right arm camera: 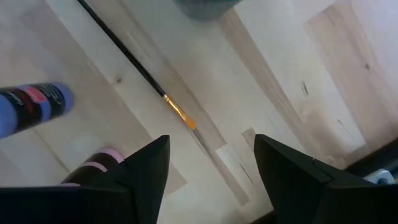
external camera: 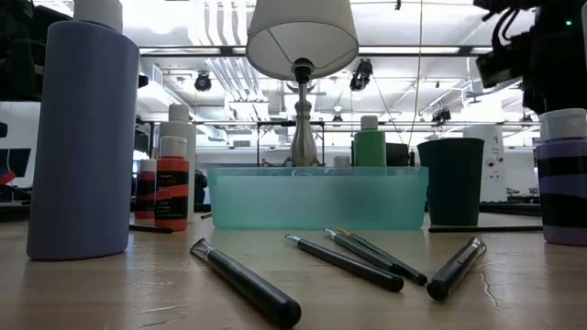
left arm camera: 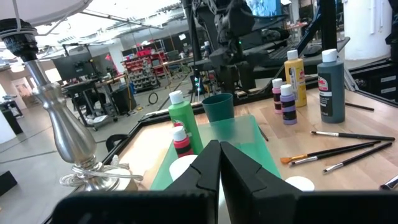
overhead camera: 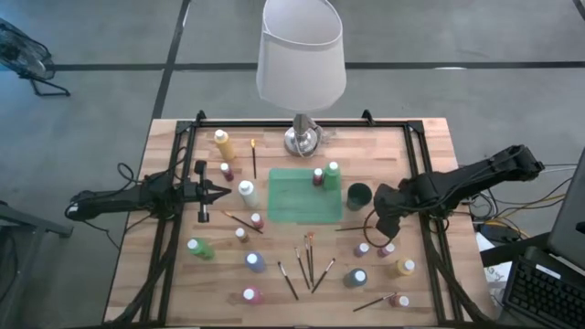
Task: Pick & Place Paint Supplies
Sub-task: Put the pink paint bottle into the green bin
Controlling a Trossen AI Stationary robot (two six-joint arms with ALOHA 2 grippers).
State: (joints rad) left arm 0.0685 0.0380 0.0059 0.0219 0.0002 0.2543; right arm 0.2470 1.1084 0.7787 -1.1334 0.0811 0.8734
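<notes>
My right pincer (overhead camera: 382, 222) sits right of centre in the high view, just below the dark cup (overhead camera: 358, 195), fingers apart with nothing between them. Through my right wrist camera I'm looking straight down at a thin brush (right arm camera: 134, 65) lying flat on the tabletop (overhead camera: 420, 155), orange tip pointing toward the gap between my fingers. A purple bottle (right arm camera: 31, 107) and a pink-capped one (right arm camera: 99, 163) sit just beside my left-hand finger in that frame.

My left pincer (overhead camera: 222, 192) is pressed together and empty, parked at middle left, pointing at the green tray (overhead camera: 302, 208). The tray already holds a red bottle (overhead camera: 318, 176) and a green bottle (overhead camera: 332, 171) in its upper right corner. The rest is scattered: more brushes (overhead camera: 308, 260) at lower centre, bottles all round.

My guess on handling: the brush is super light and stiff, but it's skinny and lying flat, so it'll probably roll or skid if I pinch off-centre. I'd grab mid-handle, fingers across it, low to the wood. Bristles are the soft bit, so stay off them. The bottles look easier, taken around the body below the cap.
</notes>
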